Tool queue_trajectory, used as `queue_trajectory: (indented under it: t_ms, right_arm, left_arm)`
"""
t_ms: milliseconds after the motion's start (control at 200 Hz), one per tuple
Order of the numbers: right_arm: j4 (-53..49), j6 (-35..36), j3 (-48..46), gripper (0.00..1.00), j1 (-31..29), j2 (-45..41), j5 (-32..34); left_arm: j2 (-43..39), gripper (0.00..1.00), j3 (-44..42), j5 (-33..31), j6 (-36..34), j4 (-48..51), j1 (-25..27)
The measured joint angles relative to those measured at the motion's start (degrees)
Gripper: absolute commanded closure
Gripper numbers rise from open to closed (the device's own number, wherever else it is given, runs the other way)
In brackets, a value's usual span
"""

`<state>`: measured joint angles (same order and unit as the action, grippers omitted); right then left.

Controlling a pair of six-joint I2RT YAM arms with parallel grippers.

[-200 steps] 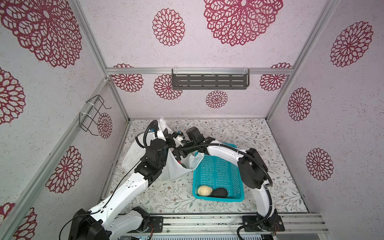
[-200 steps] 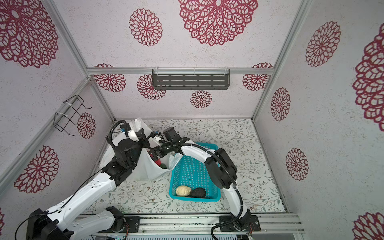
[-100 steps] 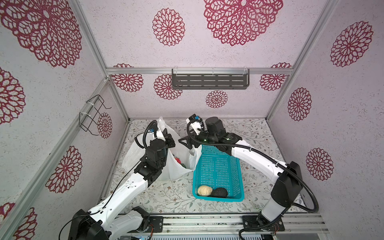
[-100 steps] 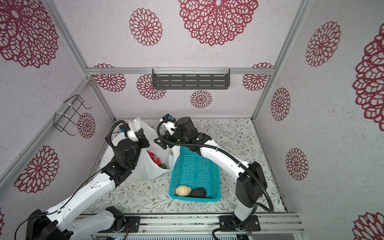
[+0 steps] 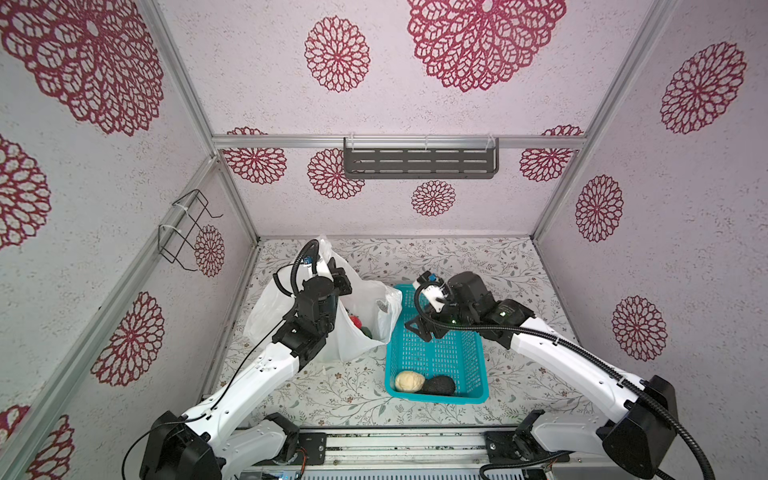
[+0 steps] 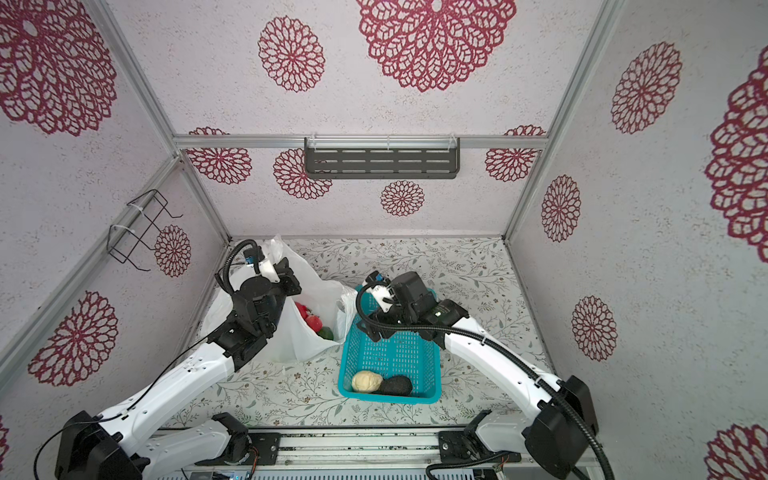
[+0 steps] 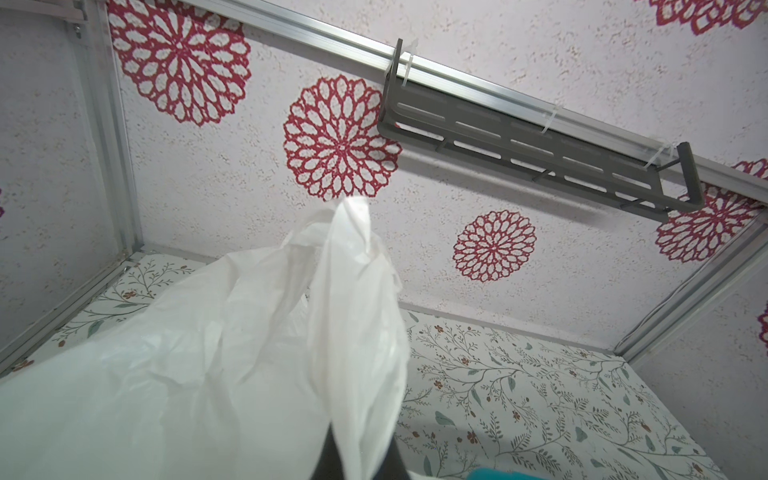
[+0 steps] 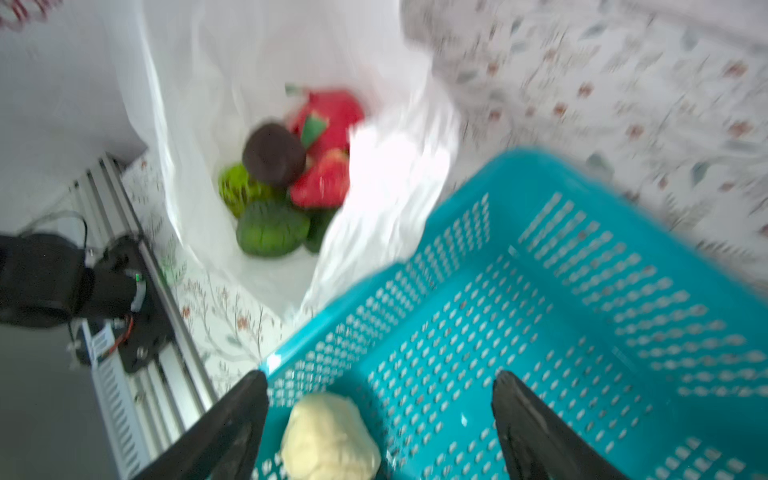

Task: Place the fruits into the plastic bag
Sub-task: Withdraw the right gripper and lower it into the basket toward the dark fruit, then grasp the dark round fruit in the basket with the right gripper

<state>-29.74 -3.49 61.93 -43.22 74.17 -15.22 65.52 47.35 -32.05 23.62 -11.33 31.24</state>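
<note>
The white plastic bag [image 5: 370,305] stands open at the left, and my left gripper [image 5: 338,279] is shut on its raised handle [image 7: 353,257]. Inside the bag lie fruits: a red-pink dragon fruit [image 8: 332,110], a dark one [image 8: 274,154], a small red one [image 8: 322,183] and green ones [image 8: 272,229]. My right gripper [image 8: 378,376] hangs open and empty over the turquoise basket [image 5: 436,357], beside the bag's mouth. A cream-yellow lump [image 5: 409,381] and a dark avocado [image 5: 440,385] lie at the basket's near end. In the right wrist view the lump [image 8: 328,436] sits below the open jaws.
A grey slotted shelf [image 5: 419,162] hangs on the back wall and a black wire rack [image 5: 187,232] on the left wall. The metal rail [image 5: 395,449] with both arm bases runs along the front edge. The basket nearly touches the bag's right side.
My right gripper has pulled back from the bag's mouth, risen and swung right, and now hangs over the basket, open throughout. The left arm still holds the bag handle in place.
</note>
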Motion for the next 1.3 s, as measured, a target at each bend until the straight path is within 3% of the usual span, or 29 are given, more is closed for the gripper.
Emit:
queue_trajectory:
  t_ms: [200, 370, 640, 1036, 1161, 1301]
  right_arm:
    - [-15.23, 2.71, -0.42, 0.15, -5.97, 8.37, 3.67]
    - [-21.22, 3.06, -0.22, 0.14, -6.86, 10.27, 5.01]
    - [-25.66, 0.83, 3.32, 0.1, -7.39, 14.62, 5.81]
    - [-27.65, -3.06, 1.16, 0.07, -6.27, 17.94, 3.91]
    - [-27.52, -2.82, 1.14, 0.15, -4.57, 19.58, 1.07]
    - [-27.5, -0.96, 1.18, 0.34, -3.26, 22.18, -1.53]
  left_arm:
    - [1.79, 1.0, 1.14, 0.48, -0.04, -0.04, 0.0]
    - [1.79, 1.0, 1.51, 0.72, -0.48, -0.42, 0.0]
    - [1.7, 1.0, 1.68, 0.87, -2.1, -0.39, 0.0]
    - [1.68, 1.0, 1.6, 1.81, -3.06, -1.57, -0.68]
    - [1.49, 1.0, 0.72, 1.88, -3.04, -2.64, -1.03]
    - [0.39, 1.0, -0.87, 1.84, -3.02, -2.95, -1.53]
